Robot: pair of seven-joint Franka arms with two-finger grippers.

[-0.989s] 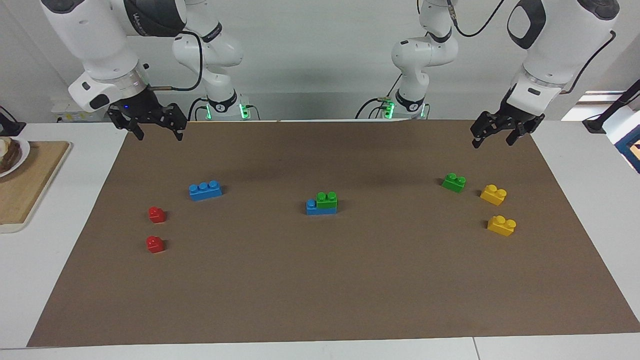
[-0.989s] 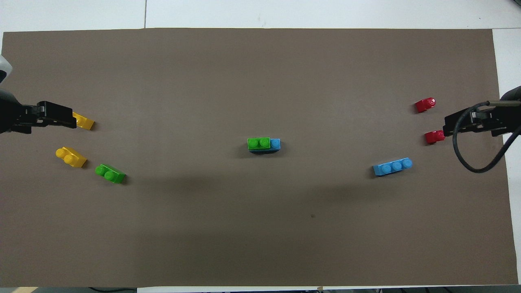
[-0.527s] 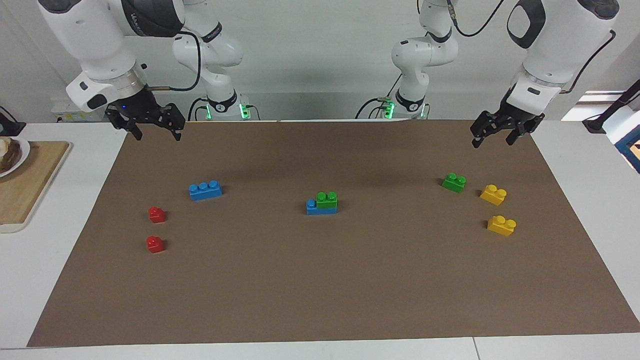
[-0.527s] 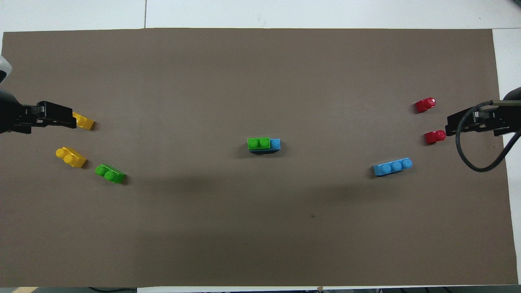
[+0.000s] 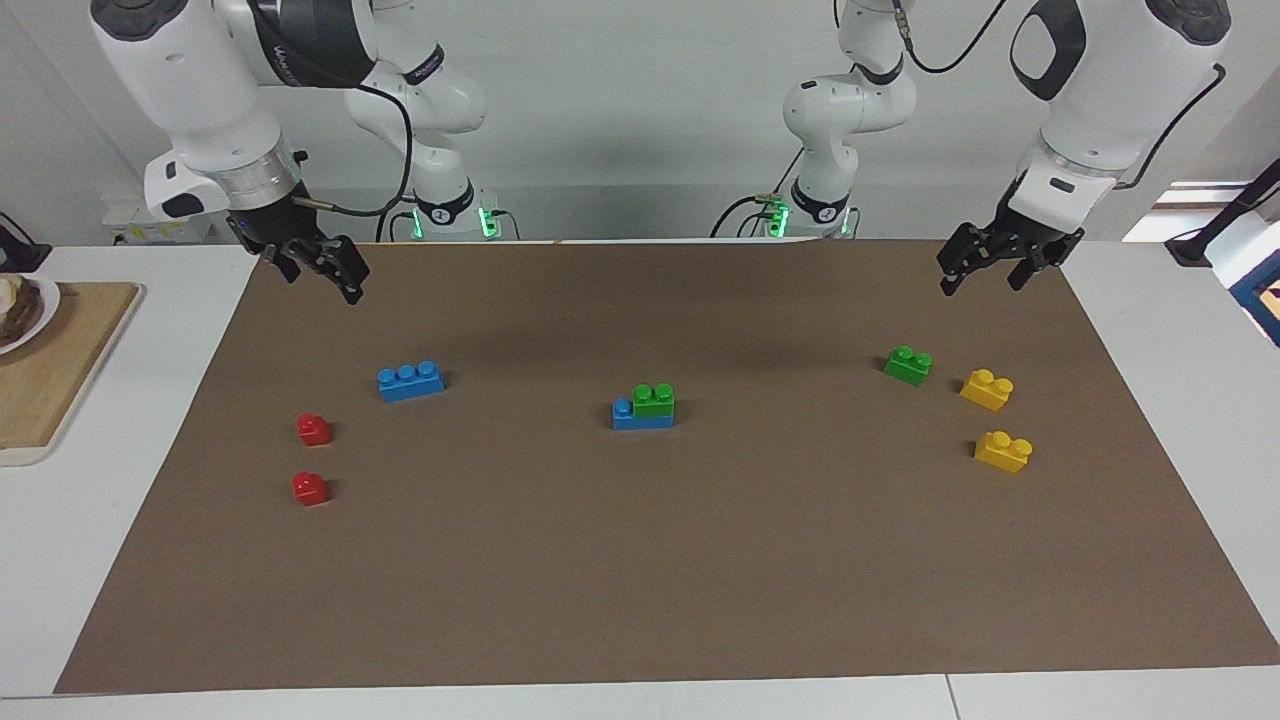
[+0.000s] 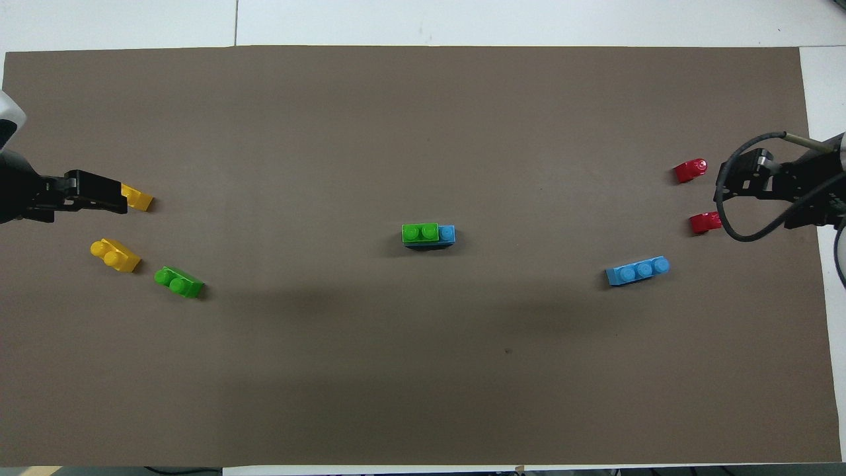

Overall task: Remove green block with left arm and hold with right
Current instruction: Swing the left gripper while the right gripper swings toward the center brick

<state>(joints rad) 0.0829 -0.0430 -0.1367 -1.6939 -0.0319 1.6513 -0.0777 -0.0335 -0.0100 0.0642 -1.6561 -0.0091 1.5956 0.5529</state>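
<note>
Hovering wide and empty at the desk's ends, left pincer (image 5: 982,272) and right pincer (image 5: 318,272) must first reach the green block (image 5: 654,400), stacked off-centre on the blue brick (image 5: 640,417), at the right pincer's four o'clock in the facing view.

In the overhead view the left gripper (image 6: 99,201) covers one end of one yellow brick (image 6: 138,198), leaving the rest showing. The plate (image 5: 18,312) on the wooden board (image 5: 60,370) is cut off by the facing view's edge. What the plate holds is too small to tell.
</note>
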